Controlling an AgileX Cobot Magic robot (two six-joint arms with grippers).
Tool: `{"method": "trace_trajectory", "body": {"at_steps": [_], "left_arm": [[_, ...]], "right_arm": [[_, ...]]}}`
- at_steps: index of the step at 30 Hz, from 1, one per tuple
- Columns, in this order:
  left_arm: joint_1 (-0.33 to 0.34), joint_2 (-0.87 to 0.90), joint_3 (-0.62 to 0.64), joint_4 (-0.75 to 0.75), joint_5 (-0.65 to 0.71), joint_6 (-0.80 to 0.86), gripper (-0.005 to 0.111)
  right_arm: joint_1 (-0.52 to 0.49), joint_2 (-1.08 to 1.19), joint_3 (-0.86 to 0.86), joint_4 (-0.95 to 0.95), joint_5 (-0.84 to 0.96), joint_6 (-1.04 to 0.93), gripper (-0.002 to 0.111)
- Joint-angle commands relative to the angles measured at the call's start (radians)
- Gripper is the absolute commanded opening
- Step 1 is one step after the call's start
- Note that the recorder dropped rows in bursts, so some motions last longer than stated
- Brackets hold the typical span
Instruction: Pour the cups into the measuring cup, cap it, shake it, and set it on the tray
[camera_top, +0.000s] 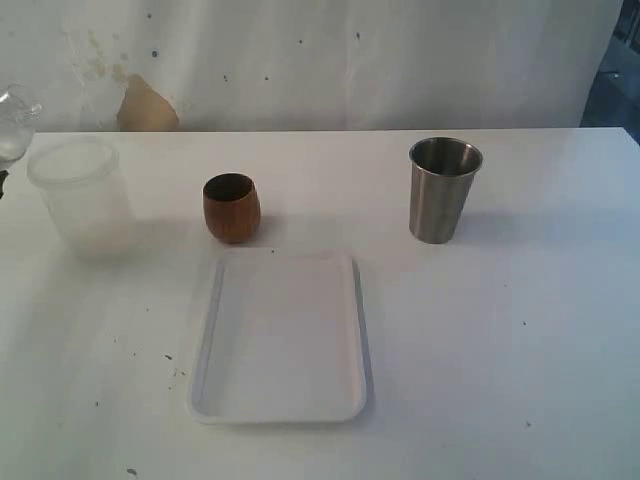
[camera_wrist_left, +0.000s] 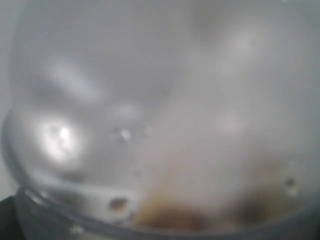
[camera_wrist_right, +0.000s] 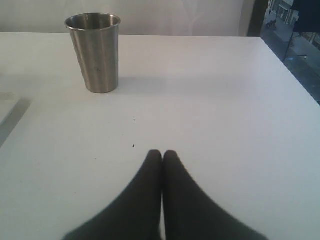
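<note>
Only the right wrist camera catches the right gripper (camera_wrist_right: 162, 153): black fingers (camera_wrist_right: 142, 200) pressed together, nothing between them, above the table (camera_wrist_right: 225, 100). The tumbler (camera_wrist_right: 95, 52) stands well ahead of it, upright, mouth up. The left wrist camera is smothered by a blurred clear plastic thing (camera_wrist_left: 150, 125). The left gripper is holding it. The outside camera adds the wooden cup (camera_top: 231, 208), upright, and the tray (camera_top: 205, 390), both toward the left arm's side of that right gripper.
</note>
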Motion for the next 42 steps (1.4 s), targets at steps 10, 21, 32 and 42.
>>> {"method": "trace_trajectory", "body": {"at_steps": [10,21,32,42], "left_arm": [[0.003,-0.002,-0.124,-0.006,-0.027,0.248,0.000],[0.003,-0.002,-0.179,-0.006,0.000,0.433,0.000],[0.003,-0.002,-0.179,-0.006,0.000,0.596,0.000],[0.003,-0.002,-0.179,-0.006,0.004,0.637,0.000]], "right_arm": [[0.005,-0.005,0.001,0.002,-0.002,0.005,0.000],[0.005,-0.005,0.001,0.002,-0.002,0.005,0.000],[0.005,-0.005,0.001,0.002,-0.002,0.005,0.000],[0.005,-0.005,0.001,0.002,-0.002,0.005,0.000]]}}
